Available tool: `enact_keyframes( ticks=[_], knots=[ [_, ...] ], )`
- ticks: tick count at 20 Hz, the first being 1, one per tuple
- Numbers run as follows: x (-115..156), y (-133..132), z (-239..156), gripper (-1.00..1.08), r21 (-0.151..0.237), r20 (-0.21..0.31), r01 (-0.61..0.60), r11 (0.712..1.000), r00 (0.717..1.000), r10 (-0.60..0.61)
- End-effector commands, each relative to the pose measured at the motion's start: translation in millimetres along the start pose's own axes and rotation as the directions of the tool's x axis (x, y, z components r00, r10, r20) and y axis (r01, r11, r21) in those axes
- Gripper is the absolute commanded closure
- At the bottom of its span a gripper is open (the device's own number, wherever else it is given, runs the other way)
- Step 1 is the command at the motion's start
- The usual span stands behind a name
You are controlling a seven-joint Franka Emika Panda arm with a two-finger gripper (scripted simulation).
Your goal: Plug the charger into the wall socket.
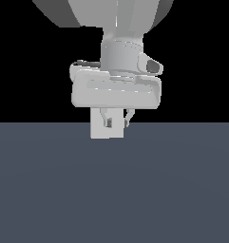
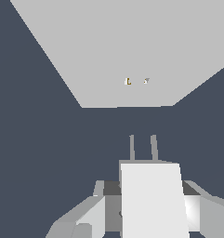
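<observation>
Over the bare dark surface my hand pinches the charger by its flat sides; it looks light, rigid, possibly slippery, prongs facing the wall socket.

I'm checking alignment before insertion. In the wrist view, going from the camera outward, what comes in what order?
Gripper closed on the charger → the charger's two prongs → a gap of dark floor → the wall socket with its two tiny holes.
</observation>
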State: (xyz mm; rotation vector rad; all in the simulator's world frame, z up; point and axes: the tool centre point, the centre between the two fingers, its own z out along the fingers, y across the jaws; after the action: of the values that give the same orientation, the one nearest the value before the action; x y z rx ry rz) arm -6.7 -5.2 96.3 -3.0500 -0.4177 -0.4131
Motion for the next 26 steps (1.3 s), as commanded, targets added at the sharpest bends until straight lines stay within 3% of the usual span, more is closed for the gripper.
enact_keyframes(
  ticks=[1, 17, 26],
  knots=[
    [4, 0, -2, 1.08, 0.006, 0.001, 0.018, 1.000, 1.000, -0.018],
    [7, -1, -2, 1.08, 0.007, 0.002, 0.023, 1.000, 1.000, -0.023],
    [32, -2, 5, 1.08, 0.007, 0.002, 0.023, 1.000, 1.000, -0.023]
  ],
)
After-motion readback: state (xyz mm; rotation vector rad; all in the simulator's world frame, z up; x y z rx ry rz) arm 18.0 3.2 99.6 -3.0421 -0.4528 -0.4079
